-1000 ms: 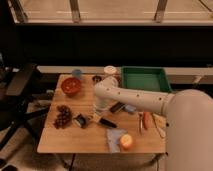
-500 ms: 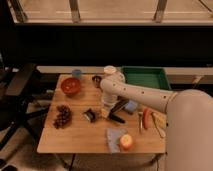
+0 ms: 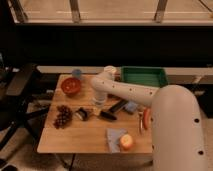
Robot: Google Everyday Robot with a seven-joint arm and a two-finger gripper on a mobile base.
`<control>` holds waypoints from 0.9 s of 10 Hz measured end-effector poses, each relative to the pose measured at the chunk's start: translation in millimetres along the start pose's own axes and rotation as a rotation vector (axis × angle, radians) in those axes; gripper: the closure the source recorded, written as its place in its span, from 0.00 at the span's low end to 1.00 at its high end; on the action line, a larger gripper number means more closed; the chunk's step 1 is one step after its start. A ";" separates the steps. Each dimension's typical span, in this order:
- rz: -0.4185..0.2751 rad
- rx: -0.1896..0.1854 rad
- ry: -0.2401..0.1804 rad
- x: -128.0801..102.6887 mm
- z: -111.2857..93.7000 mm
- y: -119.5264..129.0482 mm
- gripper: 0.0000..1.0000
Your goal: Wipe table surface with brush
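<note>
While my arm reaches across the middle of the table surface [image 3: 90, 137], I have only the one camera view to go on, looking down over the robot's white shoulder at the lower right.

Containers first. The green tray [image 3: 144, 76] sits at about one o'clock on the table, at the far right corner; I cannot make out anything in it. The red bowl [image 3: 71, 86] is at ten o'clock, and I cannot see contents in it either. Behind it stands a small blue cup [image 3: 77, 73], and a white cup [image 3: 109, 71] stands at twelve o'clock, just left of the tray.

The brush [image 3: 94, 114] lies near the table's centre, its dark blocky head [image 3: 82, 114] toward nine o'clock and its glossy black handle running toward three o'clock. The gripper [image 3: 99, 103] is low over the handle, just above it from my angle. Its fingers are fully closed, but I cannot tell whether they have hold of the brush or merely sit over it.

Round about: a bunch of dark grapes [image 3: 63, 116] at eight o'clock, a shorter black bar [image 3: 118, 106] just right of the gripper, a blue cloth [image 3: 114, 137] and an apple [image 3: 126, 142] at five o'clock, and a red thing [image 3: 146, 119] at four o'clock that I cannot identify. The tabletop is light-brown wood. A dark chair [image 3: 20, 82] stands off to the left, and a dark wall with a railing runs behind.
</note>
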 end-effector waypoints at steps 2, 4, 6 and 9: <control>-0.027 -0.014 -0.014 -15.6 3.2 19.4 1.00; -0.021 -0.018 -0.015 -18.4 -0.7 34.8 1.00; 0.007 -0.015 -0.011 -1.1 -8.7 40.6 1.00; 0.066 -0.007 -0.015 44.8 -21.7 40.8 1.00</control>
